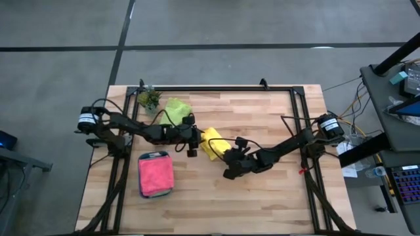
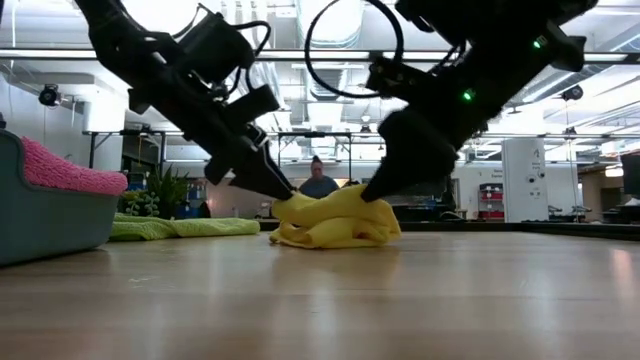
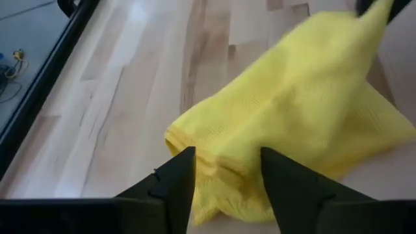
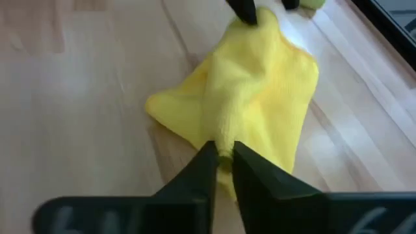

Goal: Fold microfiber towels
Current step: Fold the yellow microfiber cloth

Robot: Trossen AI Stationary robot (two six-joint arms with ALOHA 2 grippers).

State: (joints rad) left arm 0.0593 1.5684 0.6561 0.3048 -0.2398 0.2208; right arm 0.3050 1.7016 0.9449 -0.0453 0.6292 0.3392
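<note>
The yellow towel (image 1: 211, 144) was pinched by the right gripper (image 4: 223, 158); the left gripper (image 3: 223, 170) straddled its opposite edge, jaws parted.

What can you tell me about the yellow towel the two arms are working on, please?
The yellow towel is a soft, fine-ribbed microfiber cloth, bunched into a rumpled heap near the middle of the wooden table. The right gripper pinches a fold at one end with jaws nearly closed; the left gripper straddles a layered edge at the other end, jaws apart.

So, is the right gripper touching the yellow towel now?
Touching. The right wrist view shows the right gripper pinching a fold of the yellow towel between its fingers.
</note>
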